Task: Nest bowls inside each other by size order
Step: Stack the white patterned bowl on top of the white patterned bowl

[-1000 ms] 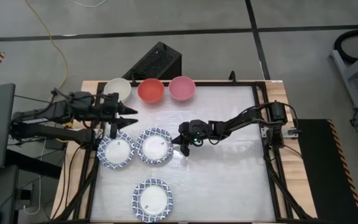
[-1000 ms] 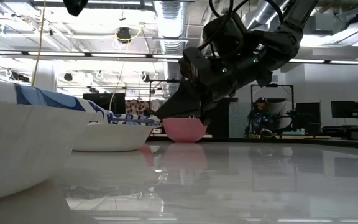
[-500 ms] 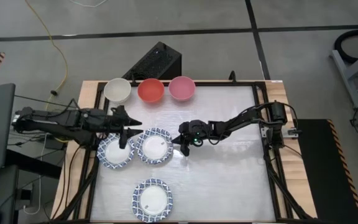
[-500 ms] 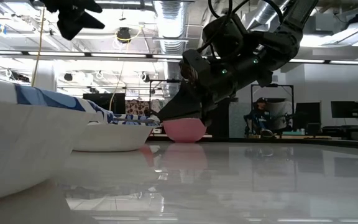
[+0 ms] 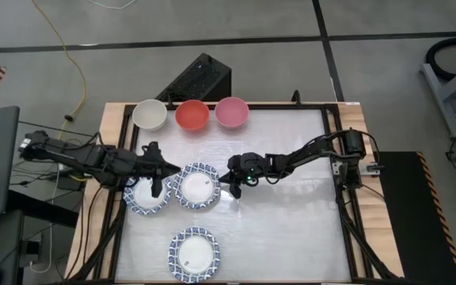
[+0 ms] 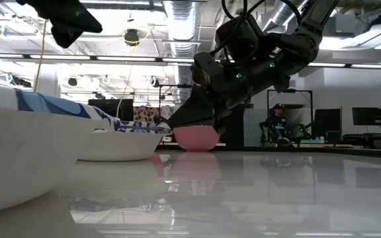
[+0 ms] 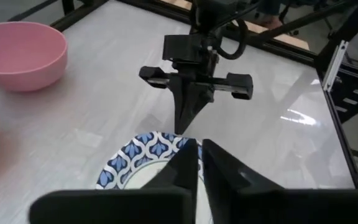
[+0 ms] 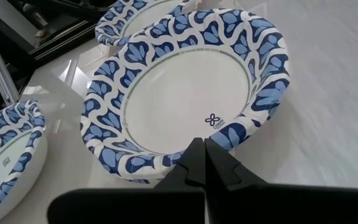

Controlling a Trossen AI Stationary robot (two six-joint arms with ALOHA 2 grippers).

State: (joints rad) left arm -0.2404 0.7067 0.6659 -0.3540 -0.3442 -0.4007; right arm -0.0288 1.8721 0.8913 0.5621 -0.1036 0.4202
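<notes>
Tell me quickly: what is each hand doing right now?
Left hand: closed, empty, above the two upper patterned bowls.
Right hand: closed, tips at the middle patterned bowl's rim; grip unclear.

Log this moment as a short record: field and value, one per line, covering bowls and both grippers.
patterned bowls: three in the high view; left bowl, middle bowl, near bowl
plain bowls: cream bowl, red bowl, pink bowl, in a row at the far edge
nesting: none seen
left gripper: shut, over the left bowl's far rim
right gripper: shut, tips at the middle bowl's rim
</notes>
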